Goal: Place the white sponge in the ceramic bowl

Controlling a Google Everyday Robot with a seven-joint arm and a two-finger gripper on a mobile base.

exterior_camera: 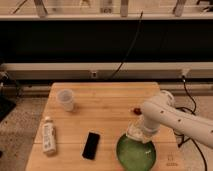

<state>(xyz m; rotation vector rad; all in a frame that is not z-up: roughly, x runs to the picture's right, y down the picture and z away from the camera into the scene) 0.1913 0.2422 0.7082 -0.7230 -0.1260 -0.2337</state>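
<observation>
The glossy green ceramic bowl [136, 155] sits at the wooden table's [107, 107] near edge, with open board at mid-table. There is one translucent plastic cup [65, 100], one white labelled bottle [48, 136] and one flat black phone [90, 145]. The white arm [160, 112] bends down from the right. Its gripper [138, 135] is over the bowl's far rim with the off-white sponge [133, 131] at its tip; whether it is clamped cannot be told.

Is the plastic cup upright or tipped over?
Upright: the cup stands mouth up; the tool is at the far rim of the bowl.

1. Cup [65, 100]: rear left of table [110, 100].
2. Bottle [48, 136]: lying at front left, before cup.
3. Phone [90, 145]: between bottle and ceramic bowl [136, 156].
4. Gripper [136, 132]: over ceramic bowl's rear rim, front right.
</observation>
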